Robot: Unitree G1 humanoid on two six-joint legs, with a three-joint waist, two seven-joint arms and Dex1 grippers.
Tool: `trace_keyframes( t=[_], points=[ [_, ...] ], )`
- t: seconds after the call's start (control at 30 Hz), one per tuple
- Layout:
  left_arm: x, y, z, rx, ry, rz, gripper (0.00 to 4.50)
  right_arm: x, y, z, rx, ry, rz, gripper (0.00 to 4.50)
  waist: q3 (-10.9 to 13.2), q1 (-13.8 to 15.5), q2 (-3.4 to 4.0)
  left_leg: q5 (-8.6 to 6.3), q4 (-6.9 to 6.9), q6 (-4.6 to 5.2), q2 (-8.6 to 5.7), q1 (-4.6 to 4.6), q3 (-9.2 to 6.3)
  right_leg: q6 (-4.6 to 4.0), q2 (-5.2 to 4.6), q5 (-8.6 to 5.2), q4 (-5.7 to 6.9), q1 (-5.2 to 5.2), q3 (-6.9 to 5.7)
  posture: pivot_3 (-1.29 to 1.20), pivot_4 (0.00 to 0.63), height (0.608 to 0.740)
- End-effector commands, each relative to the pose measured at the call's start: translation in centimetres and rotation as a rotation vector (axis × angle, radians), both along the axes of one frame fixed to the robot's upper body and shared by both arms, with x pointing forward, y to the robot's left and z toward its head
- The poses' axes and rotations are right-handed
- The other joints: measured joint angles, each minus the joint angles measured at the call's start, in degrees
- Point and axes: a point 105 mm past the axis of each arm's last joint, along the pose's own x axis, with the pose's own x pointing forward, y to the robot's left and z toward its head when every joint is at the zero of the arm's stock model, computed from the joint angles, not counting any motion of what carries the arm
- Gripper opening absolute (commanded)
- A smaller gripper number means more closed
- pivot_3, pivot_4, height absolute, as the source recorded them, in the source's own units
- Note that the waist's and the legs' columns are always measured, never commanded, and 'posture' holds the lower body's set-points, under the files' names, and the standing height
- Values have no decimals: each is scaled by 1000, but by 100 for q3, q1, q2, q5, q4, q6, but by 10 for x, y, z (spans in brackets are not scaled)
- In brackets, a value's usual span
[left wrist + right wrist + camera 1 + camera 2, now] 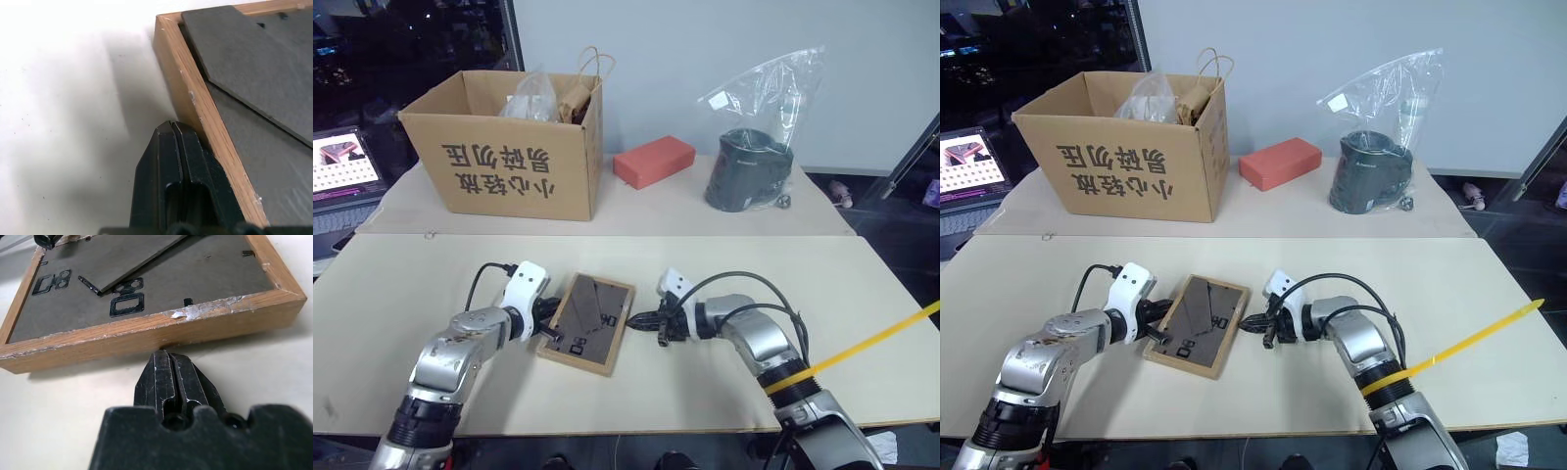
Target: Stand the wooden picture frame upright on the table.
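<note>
The wooden picture frame [588,323] lies flat on the table [862,294], dark back up, its fold-out stand lying on the back. My left gripper [545,323] is shut, its tip pressed against the frame's left wooden edge [195,103]. My right gripper [636,321] is shut too, its tip just at the frame's right edge [161,328]. In the right wrist view the black metal hangers [127,303] on the back show, and the left gripper's tip [47,240] shows at the far side.
At the back stand a cardboard box [514,147] with bags inside, a red brick-shaped block [654,160] and a dark container in a plastic bag [751,166]. A laptop [342,171] sits at far left. A yellow strap [871,343] crosses the right arm.
</note>
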Motion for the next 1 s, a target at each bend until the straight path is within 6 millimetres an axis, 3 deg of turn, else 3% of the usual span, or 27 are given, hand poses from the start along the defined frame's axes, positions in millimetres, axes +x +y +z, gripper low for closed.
trace_keyframes(
  t=[0.03, 0.2, 0.47, 0.6, 0.8, 0.9, 1.0],
  points=[
    [-14, -10, -8, -19, 54, -58, 52, 11, -8, 7, -24, -63, -46, 0, 0, 0, 0, 0, 0, 0, 0, 0, 0, 4, 0, -2, 0, 0, 0, 0, 150, 738],
    [-26, 6, -15, 6, 106, -46, 52, 31, -25, 15, -49, -114, -127, 0, 0, -11, 0, 0, 1, 0, 0, 2, 1, 5, 0, -3, -1, 0, 1, 0, 150, 738],
    [-36, -19, -16, -63, 144, -117, 52, 33, -12, 16, -23, -117, -100, 0, 0, -15, 0, 0, -1, 0, 0, 3, 1, 4, 0, -3, -3, 3, 1, 0, 150, 738],
    [-40, -20, -19, -67, 165, -119, 52, 32, -10, 13, -19, -111, -103, 0, 0, -9, 0, 0, 0, 0, 0, 2, 0, 2, -1, -1, -4, 5, 0, 0, 150, 738],
    [-41, -10, -23, -35, 180, -100, 52, 32, -14, 11, -32, -106, -108, 0, -1, -14, 1, 0, 0, 0, 0, 4, 0, 4, 0, -3, -4, 5, 0, 0, 150, 738],
    [-37, 4, -18, -22, 153, -71, 52, 32, -26, 12, -46, -105, -128, 0, -1, -13, 1, 0, -1, 0, 0, 4, 1, 3, 0, -2, -5, 4, 0, 0, 150, 738],
    [-34, 23, -5, -62, 116, -44, 52, 36, -47, 29, -15, -163, -177, 0, -1, -13, 1, 0, -2, 0, 0, 3, 1, 4, 0, -3, -5, 2, 0, 0, 150, 738]
  ],
)
